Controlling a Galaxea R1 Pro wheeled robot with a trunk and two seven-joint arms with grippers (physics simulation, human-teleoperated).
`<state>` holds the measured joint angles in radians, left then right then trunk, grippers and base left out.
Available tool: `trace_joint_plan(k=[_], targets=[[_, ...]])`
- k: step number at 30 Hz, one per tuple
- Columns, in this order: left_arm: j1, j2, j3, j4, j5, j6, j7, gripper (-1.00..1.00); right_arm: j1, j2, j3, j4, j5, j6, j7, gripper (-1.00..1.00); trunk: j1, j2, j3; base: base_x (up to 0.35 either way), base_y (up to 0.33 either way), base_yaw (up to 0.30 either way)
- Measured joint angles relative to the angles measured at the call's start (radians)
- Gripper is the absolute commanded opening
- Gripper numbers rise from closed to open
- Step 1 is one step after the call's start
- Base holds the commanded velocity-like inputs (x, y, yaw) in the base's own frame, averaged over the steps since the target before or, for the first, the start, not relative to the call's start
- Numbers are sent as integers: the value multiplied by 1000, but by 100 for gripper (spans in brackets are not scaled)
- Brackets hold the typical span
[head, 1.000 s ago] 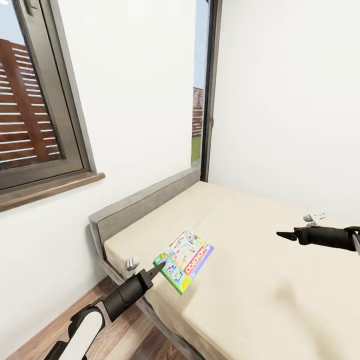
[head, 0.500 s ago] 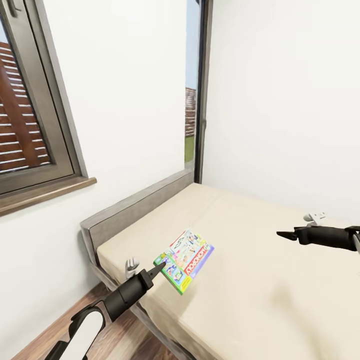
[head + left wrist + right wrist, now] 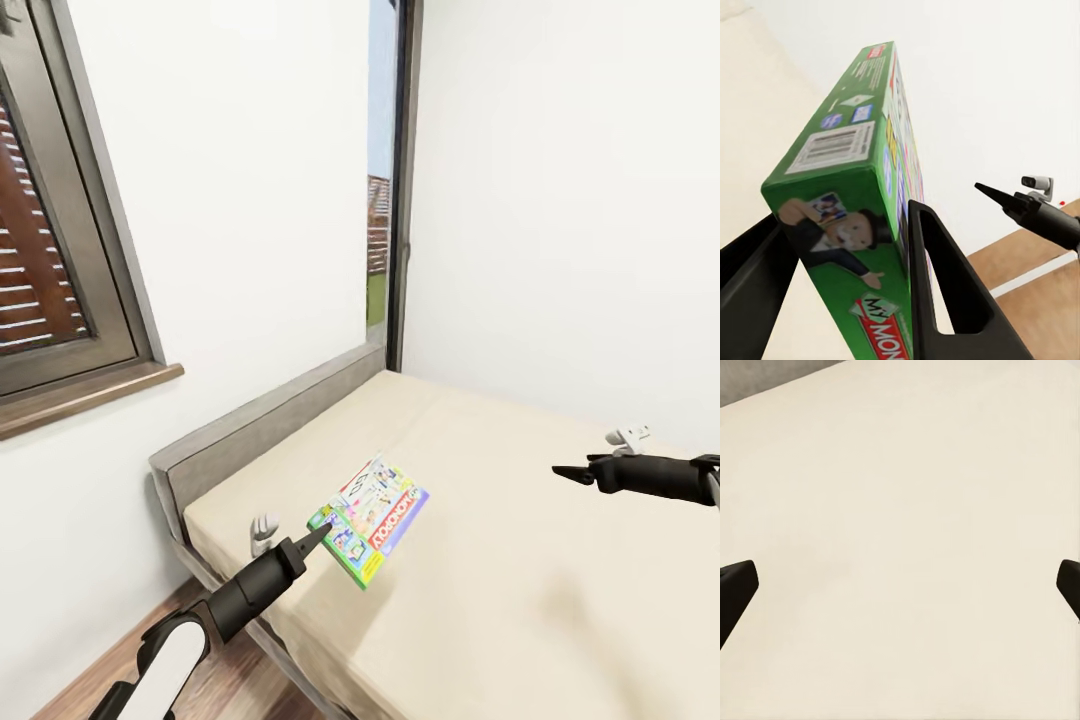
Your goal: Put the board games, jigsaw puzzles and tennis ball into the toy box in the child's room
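Looking down from the head camera, I see the white-walled child's room (image 3: 560, 200) with a dark-framed window (image 3: 70, 250) at the left and a narrow glazed strip (image 3: 385, 200) in the corner. Below them the bed (image 3: 520, 560) spreads its beige mattress across the lower part of the view, with the grey headboard (image 3: 265, 425) running along the wall and a strip of wood-plank floor (image 3: 225, 680) beside the frame. My left gripper (image 3: 322, 535) holds the green-edged board game (image 3: 370, 518) by its near corner, lifted off the mattress and tilted; in the left wrist view the two black fingers (image 3: 945, 300) press on either face of the box (image 3: 847, 225), clamped tight. My right gripper (image 3: 562, 470) hangs over the mattress well apart from the game, and from the right wrist view its fingertips (image 3: 735, 589) sit at opposite edges of the frame, so I read the jaws as wide apart, with nothing between them but what seems to be bare mattress.
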<state>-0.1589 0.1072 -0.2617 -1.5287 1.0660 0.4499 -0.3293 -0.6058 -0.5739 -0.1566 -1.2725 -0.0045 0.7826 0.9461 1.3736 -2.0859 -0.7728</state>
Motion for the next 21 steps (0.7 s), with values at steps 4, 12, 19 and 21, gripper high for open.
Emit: trace_joint_plan(k=[4,12,19,21], targets=[[0,-1,-1,2,-6,0,1,-100,2,-2,-1,-5,0,1,0,100,-15,28,13,3,-1,-97],[0,-2,-2,3,-10,0,1,-100,2,-3,-2,-7,-1,4,0,100,-46,84,38,0,0,-260],[0,-3,-3,4,-11,0,1,-100,24,-3,-13,-43,-2,7,1,100,-73,133,60,0,0,-293],[0,-3,-3,4,-11,0,1,-100,34,-3,-14,-59,-1,10,1,100,-81,147,66,0,0,-295]])
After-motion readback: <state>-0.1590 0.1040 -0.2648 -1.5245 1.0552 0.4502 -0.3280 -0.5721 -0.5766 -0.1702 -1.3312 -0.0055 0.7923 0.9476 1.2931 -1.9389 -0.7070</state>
